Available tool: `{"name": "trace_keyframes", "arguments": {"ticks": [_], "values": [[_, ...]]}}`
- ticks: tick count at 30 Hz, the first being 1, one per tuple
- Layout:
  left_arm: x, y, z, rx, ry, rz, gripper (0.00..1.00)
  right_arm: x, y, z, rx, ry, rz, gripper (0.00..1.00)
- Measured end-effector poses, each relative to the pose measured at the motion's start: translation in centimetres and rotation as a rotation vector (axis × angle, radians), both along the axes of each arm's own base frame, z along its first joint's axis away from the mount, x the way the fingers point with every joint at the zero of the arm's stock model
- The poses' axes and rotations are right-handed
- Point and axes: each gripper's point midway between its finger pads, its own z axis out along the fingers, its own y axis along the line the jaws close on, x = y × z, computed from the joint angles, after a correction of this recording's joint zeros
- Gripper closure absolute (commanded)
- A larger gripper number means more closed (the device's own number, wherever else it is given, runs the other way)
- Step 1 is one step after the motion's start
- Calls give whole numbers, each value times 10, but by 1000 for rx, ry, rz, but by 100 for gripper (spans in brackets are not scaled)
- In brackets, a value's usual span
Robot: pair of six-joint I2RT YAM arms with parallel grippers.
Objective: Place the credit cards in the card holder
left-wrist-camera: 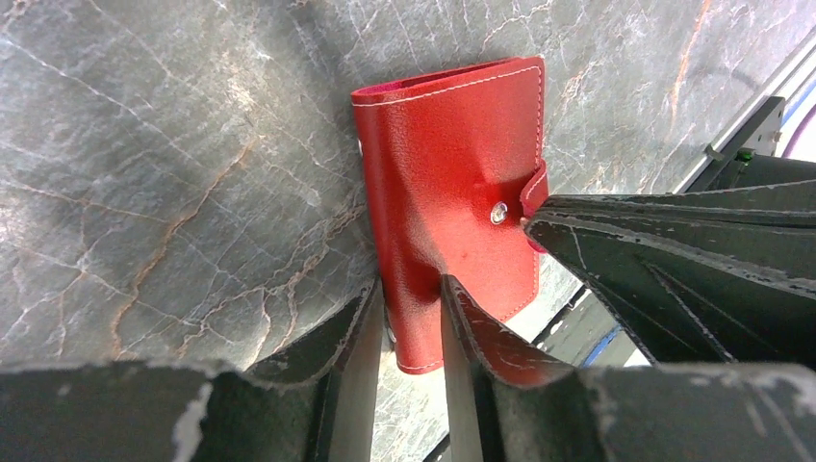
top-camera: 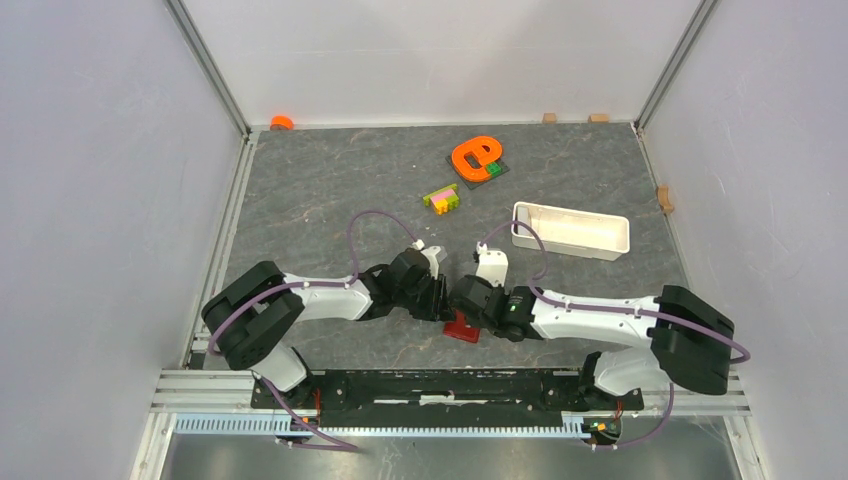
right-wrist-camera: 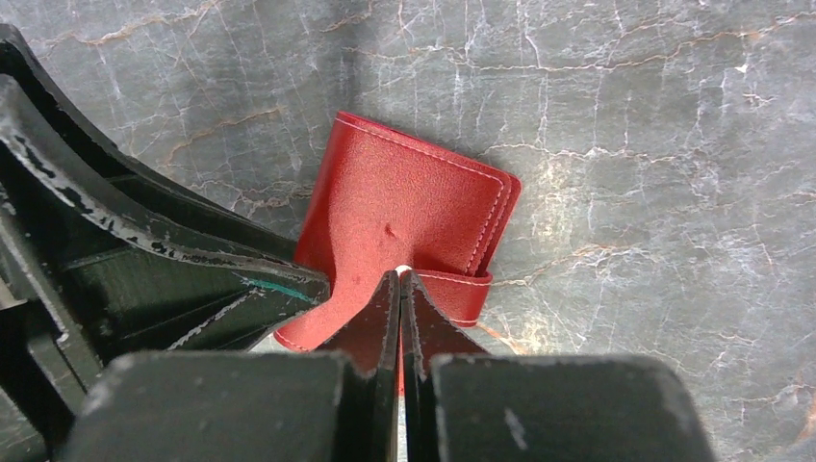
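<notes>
The card holder (left-wrist-camera: 447, 164) is a dark-red wallet, folded shut, at the near middle of the table (top-camera: 462, 330). My left gripper (left-wrist-camera: 409, 322) is shut on its lower edge, one finger on each side of the leather. My right gripper (right-wrist-camera: 399, 281) is shut on the wallet's red snap tab (right-wrist-camera: 460, 286), with the wallet body (right-wrist-camera: 404, 207) just beyond its tips. In the top view the left gripper (top-camera: 440, 298) and right gripper (top-camera: 463, 300) meet over the wallet. The right gripper's fingers (left-wrist-camera: 674, 250) show in the left wrist view. No credit cards are in view.
A white oblong tray (top-camera: 570, 230) stands at the right. An orange object (top-camera: 475, 157) on a dark plate and multicoloured toy bricks (top-camera: 441, 198) lie at the back middle. A small orange piece (top-camera: 282, 122) sits at the back left corner.
</notes>
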Motion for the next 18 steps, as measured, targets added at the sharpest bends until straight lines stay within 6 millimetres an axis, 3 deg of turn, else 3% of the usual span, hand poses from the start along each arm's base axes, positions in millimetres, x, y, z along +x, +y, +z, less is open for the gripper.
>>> {"name": "trace_keyframes", "arguments": {"ticks": [18], "values": [[2,0,-1,12,-2,1,66,3,2,-12,-26,-4,-1,100]]}}
